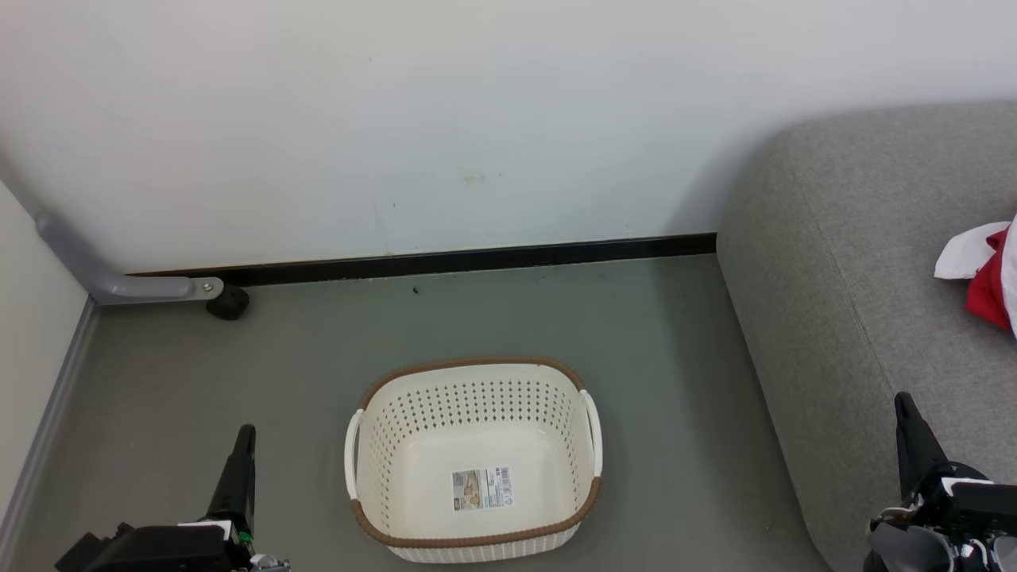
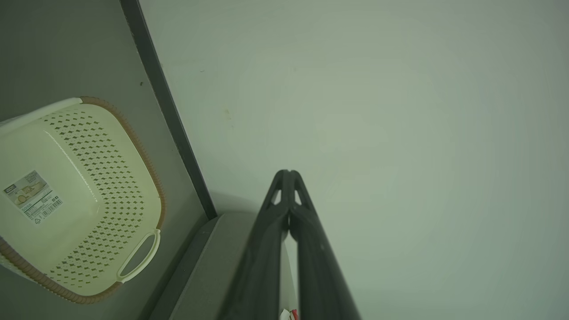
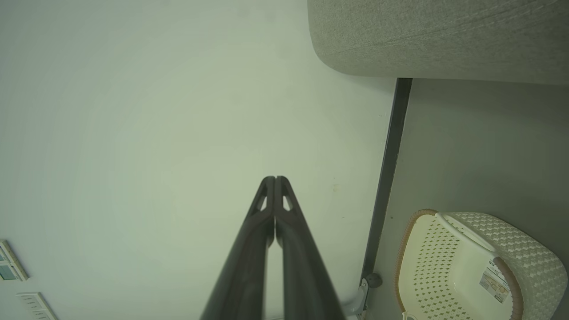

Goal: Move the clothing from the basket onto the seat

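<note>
Red clothing (image 1: 989,292) lies on seat (image 1: 834,278) beyond right hand (image 1: 903,407).

The basket (image 1: 469,401) is showing cream sides dotted with rows of small holes, a brown woven-look rim (image 1: 469,361) and white handles (image 1: 592,433). The seat (image 1: 842,262) is showing plain light grey fabric. The clothing (image 1: 987,290) is showing red with white. The floor (image 1: 318,357) is looking dull grey-green, the wall (image 1: 477,119) white, the skirting (image 1: 477,258) black.

Grey floor (image 1: 675,381) – basket (image 1: 469,405) sits on it upright, mid-frame, sticker (image 1: 481,488) on its bottom. Seat (image 1: 842,262) stands on the floor at right – red-white clothing (image 1: 987,290) lies on the seat, cut by the frame edge.
</note>
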